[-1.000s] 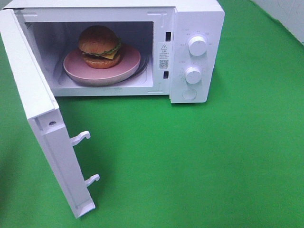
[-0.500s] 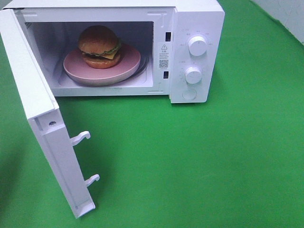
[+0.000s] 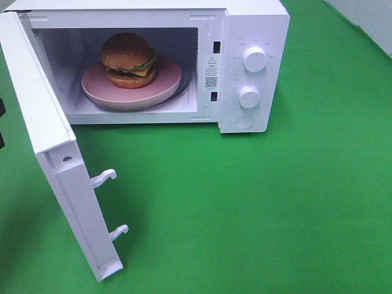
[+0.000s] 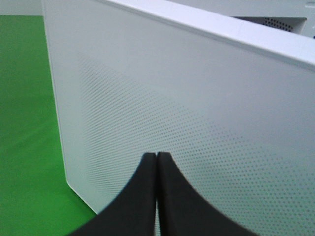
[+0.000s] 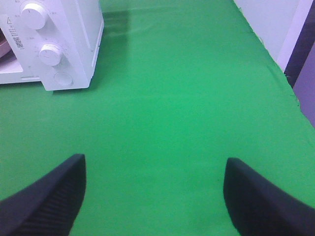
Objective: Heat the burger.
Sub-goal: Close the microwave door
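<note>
In the exterior high view, the burger (image 3: 128, 60) is seen on a pink plate (image 3: 168, 86) inside the microwave (image 3: 254, 24), whose door (image 3: 52, 138) is swung wide open. Neither set of fingers can be made out clearly here.

In the left wrist view, the left fingers (image 4: 142, 196) are pressed together with nothing between them. The dotted outer face of the door stands directly ahead of their tips; whether it is touched cannot be told. The burger is hidden from these fingers, on the far side of that panel.

In the right wrist view, the right fingers (image 5: 54, 196) are spread wide and empty above the green table (image 5: 172, 98). The microwave's knobs (image 5: 33, 14) lie well ahead of them and off to one side.

The door is probably about to be pushed shut. On so smooth a panel the closed tips could slide off, which an oblique push would cause. A push stopped too early could leave the latch hooks unseated, so that heating is never started. A hard shove might shift the whole microwave on the cloth.
</note>
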